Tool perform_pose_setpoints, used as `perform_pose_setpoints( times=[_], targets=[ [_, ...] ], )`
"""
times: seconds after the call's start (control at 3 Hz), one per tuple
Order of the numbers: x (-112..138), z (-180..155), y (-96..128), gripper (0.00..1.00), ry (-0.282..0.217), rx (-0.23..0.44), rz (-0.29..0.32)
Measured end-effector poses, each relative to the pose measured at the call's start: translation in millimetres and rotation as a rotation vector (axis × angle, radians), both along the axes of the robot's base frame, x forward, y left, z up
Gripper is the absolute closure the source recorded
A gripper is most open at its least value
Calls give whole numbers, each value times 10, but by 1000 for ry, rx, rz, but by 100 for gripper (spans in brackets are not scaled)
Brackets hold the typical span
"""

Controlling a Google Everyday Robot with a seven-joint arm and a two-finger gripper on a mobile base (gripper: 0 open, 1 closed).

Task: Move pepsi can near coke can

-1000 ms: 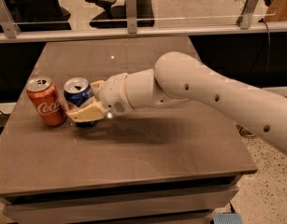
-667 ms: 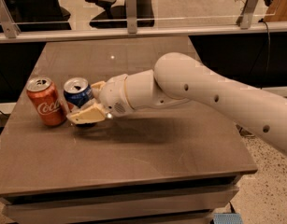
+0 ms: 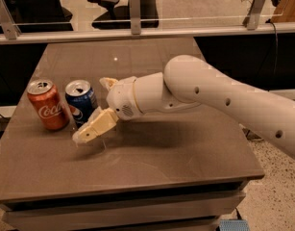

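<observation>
On table (image 3: 185, 148), gripper (image 3: 92, 110) has opened, pepsi can (image 3: 79, 100) standing beside coke can (image 3: 47, 107).

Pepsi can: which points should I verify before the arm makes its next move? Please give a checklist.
1. Dark blue aluminium pepsi can upright on the grey table: ok.
2. It stands close beside the red aluminium coke can: ok.
3. Coke can upright: ok.
4. Gripper at the pepsi can, fingers open: ok.
5. Fingers free of the pepsi can for retreat: cannot tell.
</observation>
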State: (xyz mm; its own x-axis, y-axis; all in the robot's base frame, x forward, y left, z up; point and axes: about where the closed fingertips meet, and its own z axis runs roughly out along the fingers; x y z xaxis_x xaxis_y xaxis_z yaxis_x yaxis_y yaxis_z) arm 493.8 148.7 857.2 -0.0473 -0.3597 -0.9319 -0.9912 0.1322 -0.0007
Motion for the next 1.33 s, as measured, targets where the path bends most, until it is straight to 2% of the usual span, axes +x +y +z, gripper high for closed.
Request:
perform_pose_setpoints(
  times=[0.33, 1.0, 1.33],
  targets=[
    [120, 136, -385, 0, -38, -15, -51],
    [382, 556, -1721, 0, -143, 10, -234],
    [377, 574, -1731, 0, -147, 9, -237]
  ],
)
